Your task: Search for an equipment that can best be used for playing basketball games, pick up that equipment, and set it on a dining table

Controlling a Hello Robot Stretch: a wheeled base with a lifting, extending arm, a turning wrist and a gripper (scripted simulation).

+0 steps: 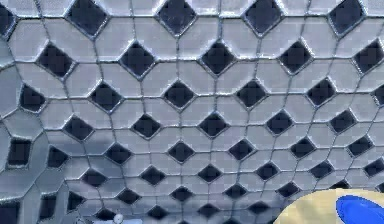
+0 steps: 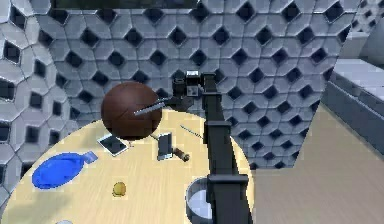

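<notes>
A dark brown ball, of a basketball's shape, sits at the far side of a round pale wooden table. The arm's dark bar rises from the bottom edge, and the gripper reaches left so that its thin fingers cross the ball's face. The ball's lower part overlaps the tabletop. I cannot tell whether it rests there or hangs free, so I cannot tell whether the gripper holds it. The table's corner also shows at the forward view's bottom right.
On the table lie a blue plate, flat phone-like items, a small yellowish blob and a grey round vessel. A hexagon-patterned wall stands close ahead. A grey block and tan floor lie at the right.
</notes>
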